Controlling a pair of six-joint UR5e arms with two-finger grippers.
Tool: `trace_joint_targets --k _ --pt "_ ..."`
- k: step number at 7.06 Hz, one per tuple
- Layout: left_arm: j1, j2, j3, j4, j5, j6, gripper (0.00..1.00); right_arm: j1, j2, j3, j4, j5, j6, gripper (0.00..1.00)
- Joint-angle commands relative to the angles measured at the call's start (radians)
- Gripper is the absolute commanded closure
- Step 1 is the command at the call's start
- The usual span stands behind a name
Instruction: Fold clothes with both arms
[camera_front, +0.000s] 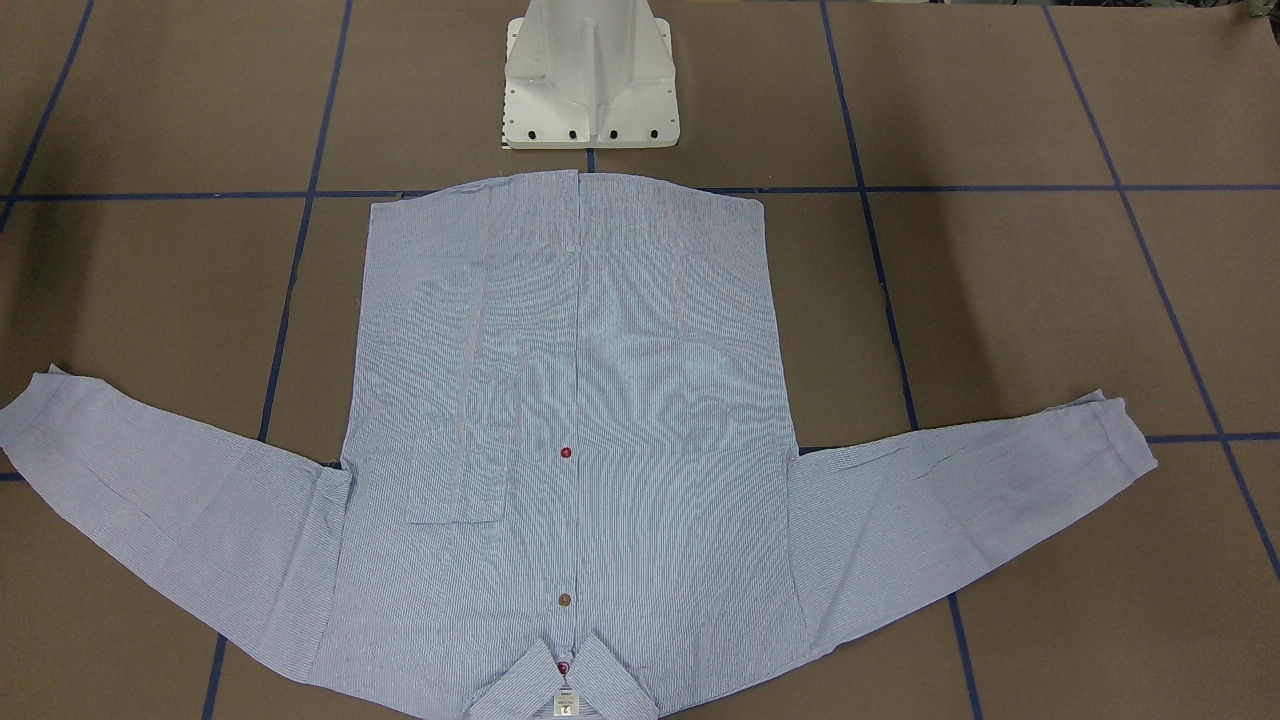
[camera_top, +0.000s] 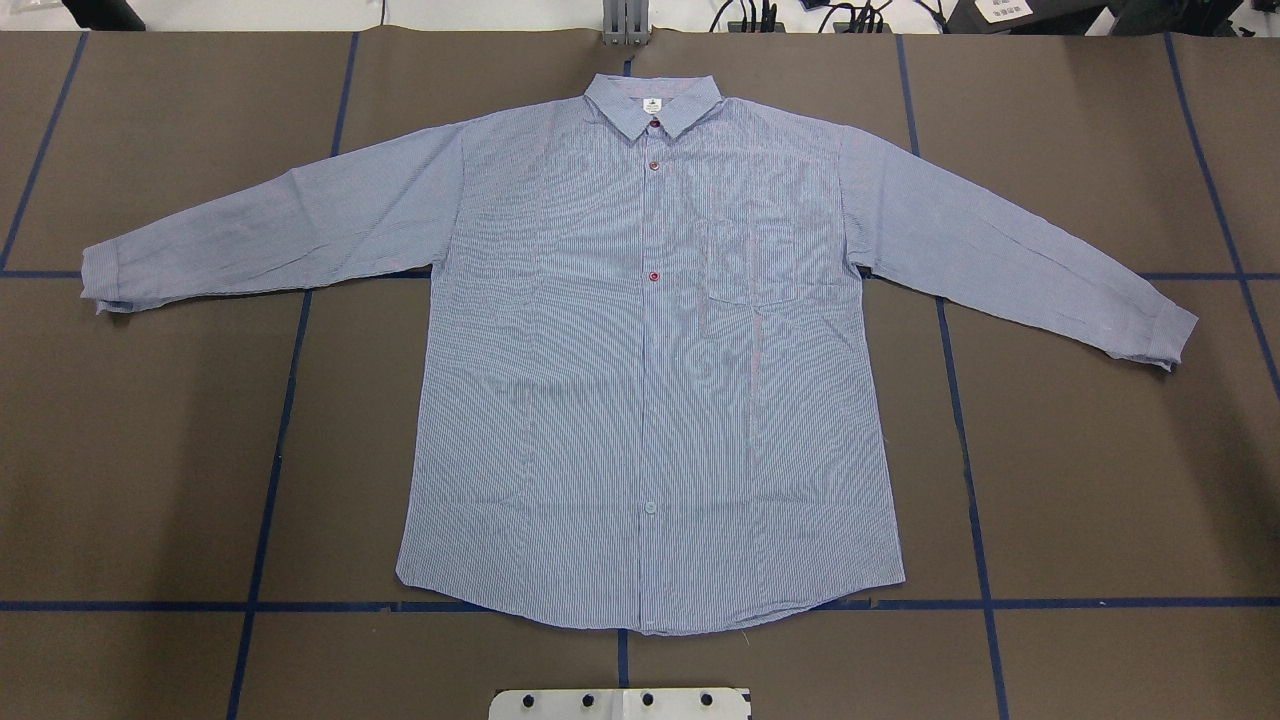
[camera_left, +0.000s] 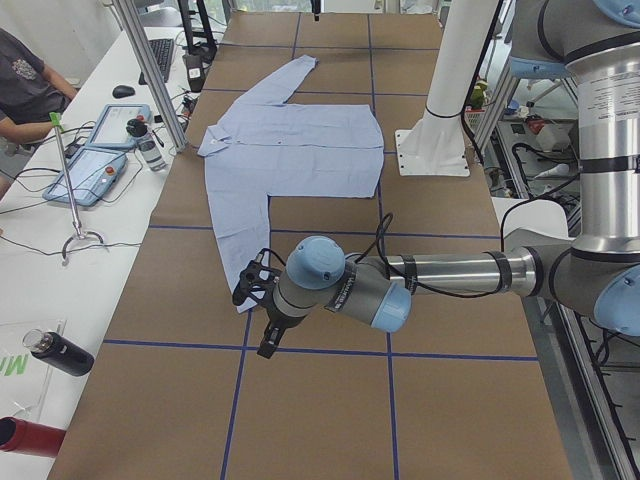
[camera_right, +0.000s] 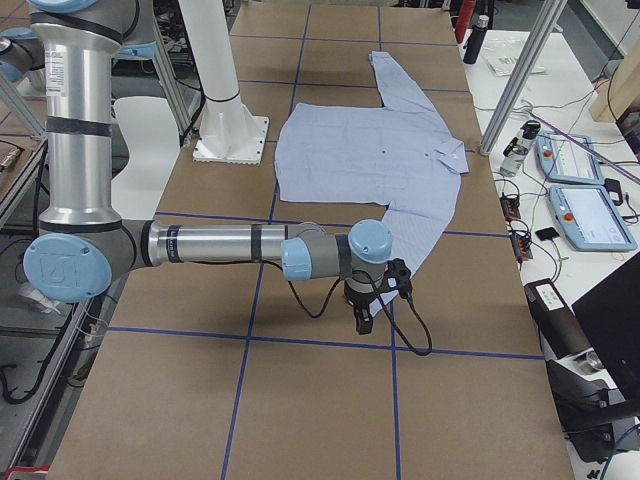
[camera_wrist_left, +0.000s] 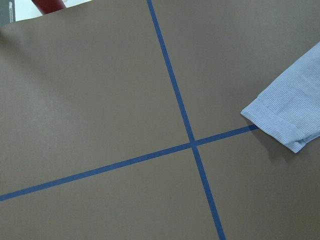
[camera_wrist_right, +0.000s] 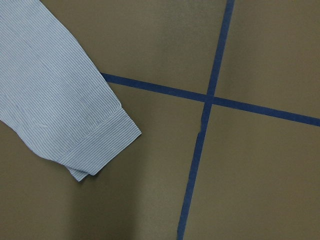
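Blue-striped shirt (camera_top: 650, 400) flat, unfolded on surface (camera_top: 150, 450); fold not started, next grab both cuffs (camera_wrist_left: 280, 120); both jaws open

There is 1 shirt (camera_top: 650, 380) with 2 sleeves (camera_top: 290, 225), 1 collar (camera_top: 652, 100), 1 neck tag (camera_front: 566, 703) and 1 chest pocket (camera_top: 750, 262). Its placket shows 3 red or brown buttons (camera_front: 566, 453) and 1 pale button (camera_top: 650, 508). There are 2 robot arms, the left arm (camera_left: 450, 272) and the right arm (camera_right: 215, 245), and 1 white pedestal (camera_front: 590, 75). The side bench holds 2 screen pendants (camera_right: 590, 215), and 1 person (camera_left: 25, 85) sits there.
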Motion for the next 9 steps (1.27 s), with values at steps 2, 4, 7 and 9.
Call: trace_joint_targets --k 2,4,7,9 --pt "0.003 0.02 -0.018 -0.009 -0.016 0.012 0.0 -0.006 0.012 -0.001 0.004 0.019 0.011 0.0" --pt "0.003 0.049 -0.039 -0.02 -0.019 0.012 0.0 -0.093 0.026 0.011 0.008 0.002 -0.008 0.0" --pt "0.003 0.06 -0.058 -0.02 -0.022 0.011 0.0 -0.112 0.018 -0.01 0.01 -0.012 0.008 0.0" --pt "0.003 0.06 -0.05 -0.021 -0.022 0.006 0.0 -0.112 0.015 -0.03 0.012 0.054 0.006 0.0"
